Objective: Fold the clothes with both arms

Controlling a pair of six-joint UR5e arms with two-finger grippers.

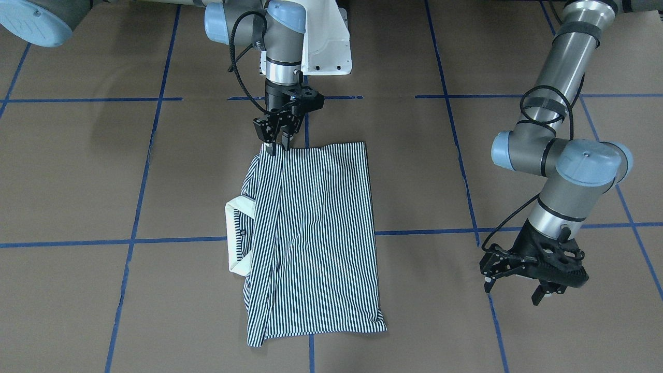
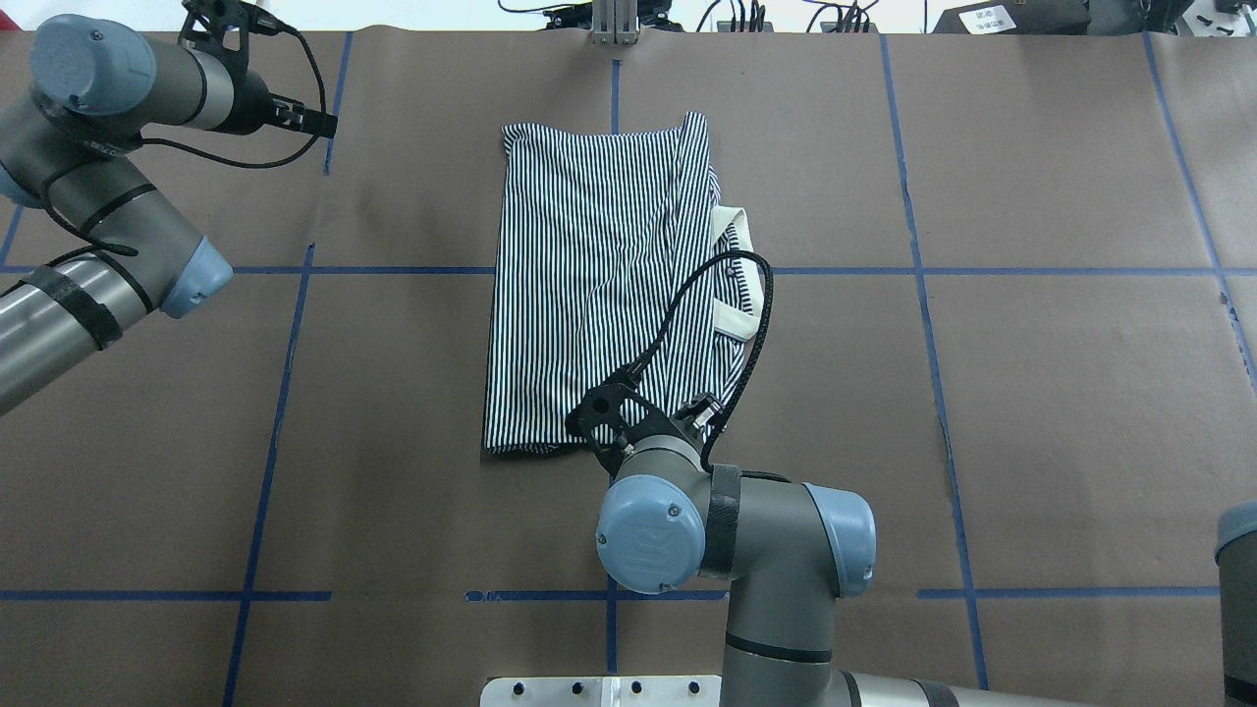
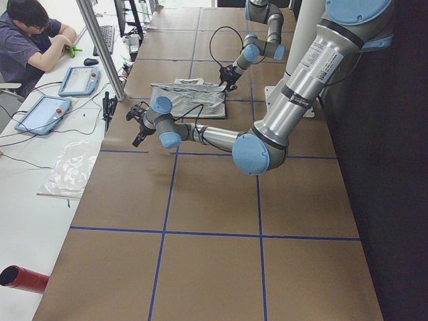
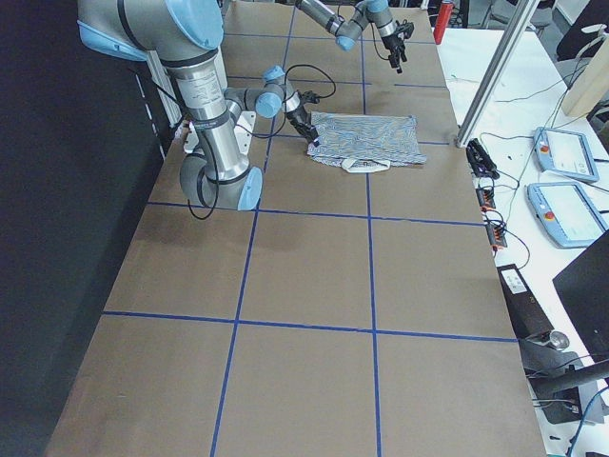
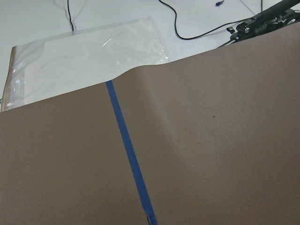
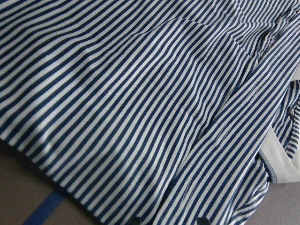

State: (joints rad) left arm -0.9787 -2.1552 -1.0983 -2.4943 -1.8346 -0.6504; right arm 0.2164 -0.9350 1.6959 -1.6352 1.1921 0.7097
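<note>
While the left gripper (image 1: 512, 291) hangs with fingers spread wide, well apart from the polo shirt (image 1: 321, 233) toward 4 o'clock in the front-facing view, the shirt lies folded flat on the table (image 1: 440, 171), its cream collar (image 1: 238, 267) sticking out at 9 o'clock. At its 11 o'clock corner the right gripper (image 1: 278, 145) touches the hem, fingers about half open and closing; whether they pinch the cloth I cannot tell.

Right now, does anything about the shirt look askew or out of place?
Yes: the cream collar sticks out past the folded edge of the striped shirt, on the robot's right, so the bundle is no neat rectangle.
</note>
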